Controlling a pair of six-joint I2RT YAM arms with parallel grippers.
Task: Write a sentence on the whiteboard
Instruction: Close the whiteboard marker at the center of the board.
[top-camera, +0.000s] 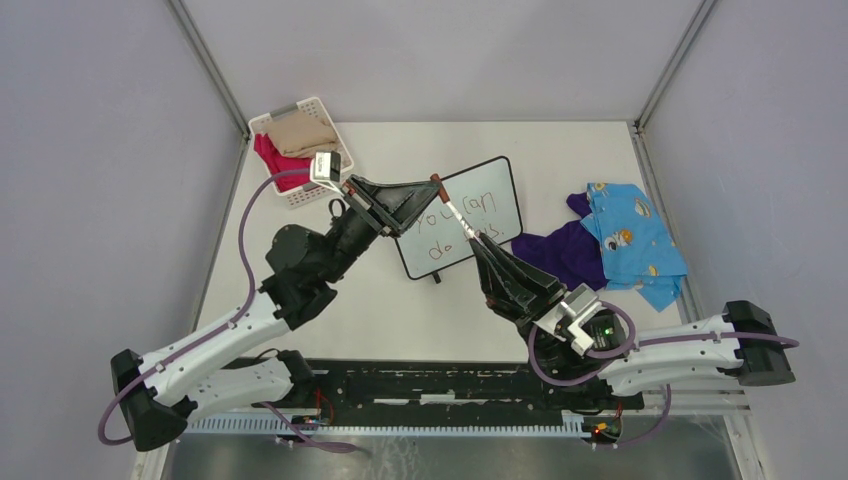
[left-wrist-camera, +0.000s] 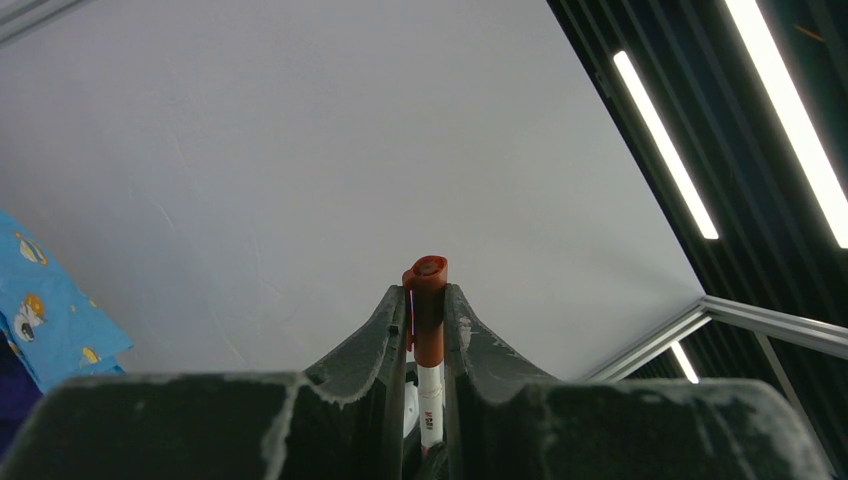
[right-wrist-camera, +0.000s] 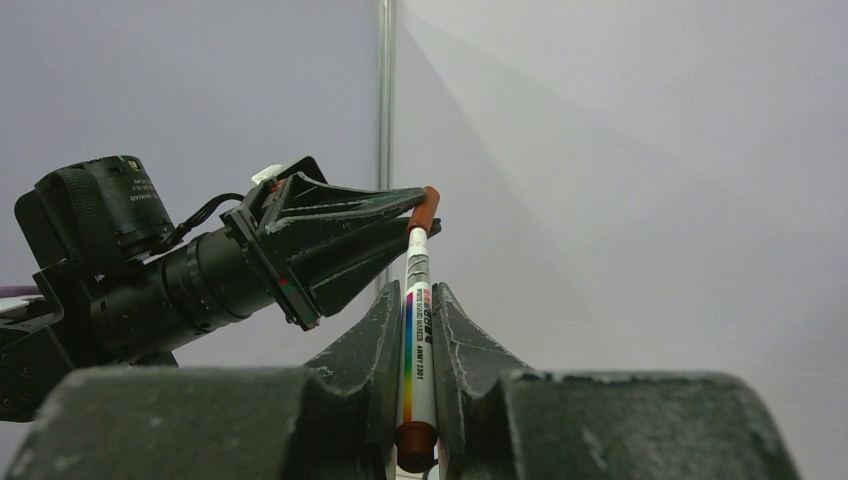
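Under the marker (top-camera: 453, 208), only overhead, the whiteboard (top-camera: 497, 175) perhaps reads "do this".

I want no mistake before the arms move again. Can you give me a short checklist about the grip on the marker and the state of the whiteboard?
1. The right gripper is shut on the marker at its white body: ok.
2. The left gripper is shut on the orange-brown cap: ok.
3. Whether the cap is fully seated on the marker: cannot tell.
4. The whiteboard already carries handwriting: ok.
5. The purple garment lies beside the whiteboard, not over the handwriting: ok.
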